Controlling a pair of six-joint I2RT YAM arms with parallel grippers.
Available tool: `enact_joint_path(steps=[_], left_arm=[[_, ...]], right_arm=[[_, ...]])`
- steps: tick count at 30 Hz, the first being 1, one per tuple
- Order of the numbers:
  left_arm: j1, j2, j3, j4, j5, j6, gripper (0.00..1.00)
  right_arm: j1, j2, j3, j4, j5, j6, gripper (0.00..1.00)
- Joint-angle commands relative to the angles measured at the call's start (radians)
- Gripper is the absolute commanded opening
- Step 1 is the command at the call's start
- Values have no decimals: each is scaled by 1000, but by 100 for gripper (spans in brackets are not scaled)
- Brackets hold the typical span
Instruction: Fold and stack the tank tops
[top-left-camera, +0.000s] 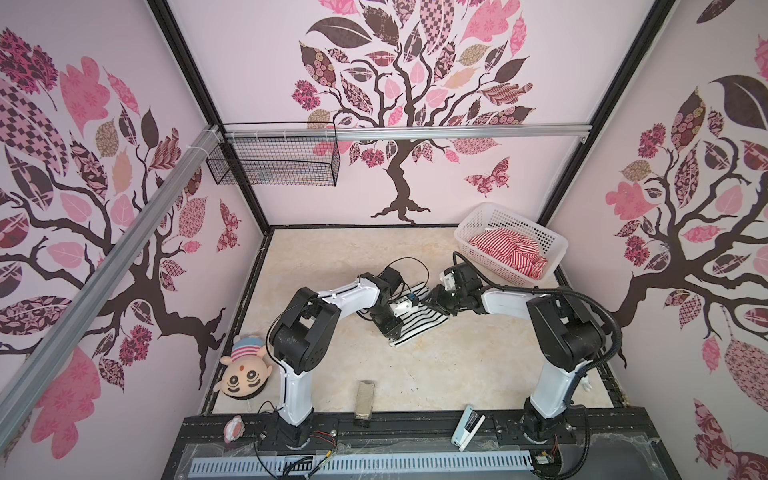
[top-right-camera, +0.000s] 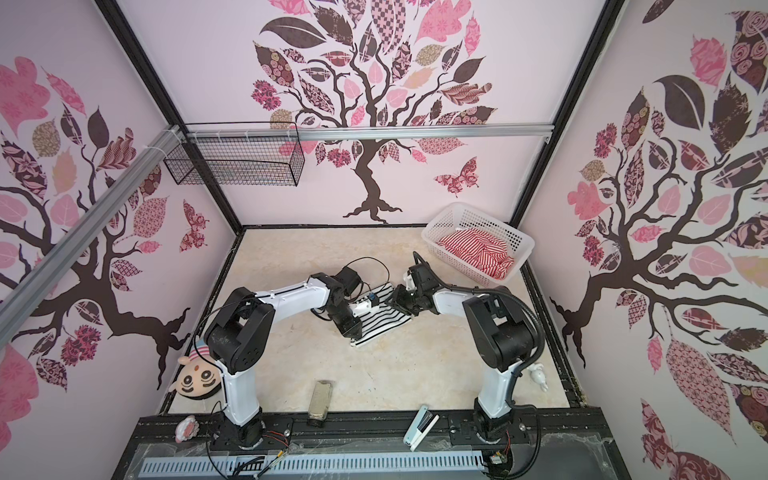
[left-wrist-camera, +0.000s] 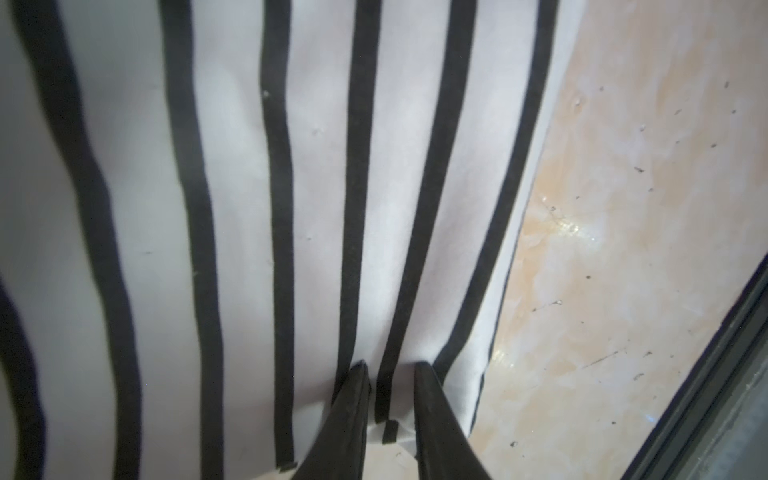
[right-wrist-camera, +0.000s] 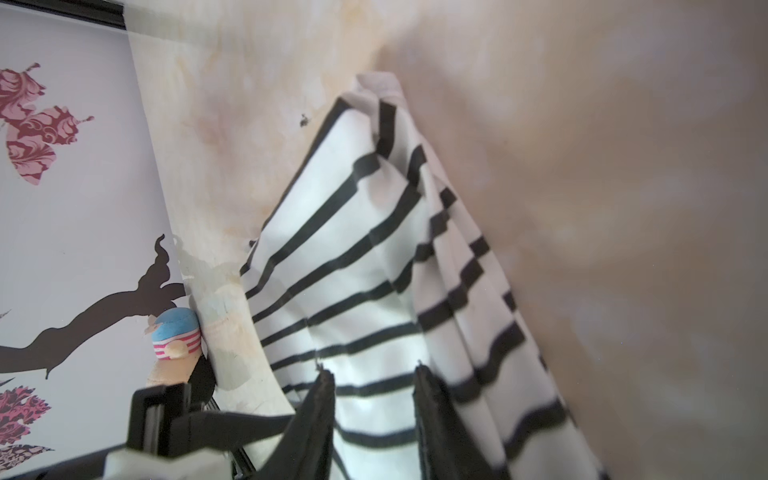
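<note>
Wrist views: the left gripper (left-wrist-camera: 390, 368) was seen pinching an edge of the black-and-white tank top (top-left-camera: 415, 322) on the table (top-left-camera: 436, 374), the right gripper (right-wrist-camera: 372, 372) parted, empty, over it; folding was judged underway, the red-and-white tank top (top-left-camera: 509, 249) in the basket (top-left-camera: 469, 224) being needed next.

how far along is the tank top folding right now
Done: the black-and-white top lies on the table, partly folded, with layers doubled along one side. In hand: the right gripper is on it with jaws parted over the fold, and the left gripper is at an edge. Left: finish this fold, then take the red-and-white top, crumpled in the basket, fold it and stack the two.
</note>
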Motion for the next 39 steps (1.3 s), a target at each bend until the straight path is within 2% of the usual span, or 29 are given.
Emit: enact_joint_path(steps=[1, 8, 11, 15, 18, 22, 26, 32, 39], left_arm=[[33, -11, -18, -22, -133, 13, 24], [158, 25, 59, -51, -297, 12, 24], [191, 22, 114, -78, -284, 7, 24], [159, -52, 155, -68, -133, -25, 25], [93, -58, 196, -44, -81, -53, 25], [23, 13, 264, -7, -20, -91, 25], [8, 154, 390, -77, 51, -123, 25], [8, 235, 413, -79, 54, -137, 25], [34, 227, 323, -77, -92, -125, 24]], right_arm=[[-4, -147, -23, -79, 53, -20, 40], [-2, -270, -60, -276, 210, -75, 42], [-2, -325, -101, -298, 262, -75, 43], [-3, -374, -130, -343, 341, -76, 46], [-4, -400, -143, -371, 389, -77, 51], [-4, -421, -163, -380, 390, -72, 52], [-4, -460, -176, -398, 405, -64, 52], [-4, -489, -187, -412, 418, -59, 52], [-4, -489, -185, -409, 410, -56, 52]])
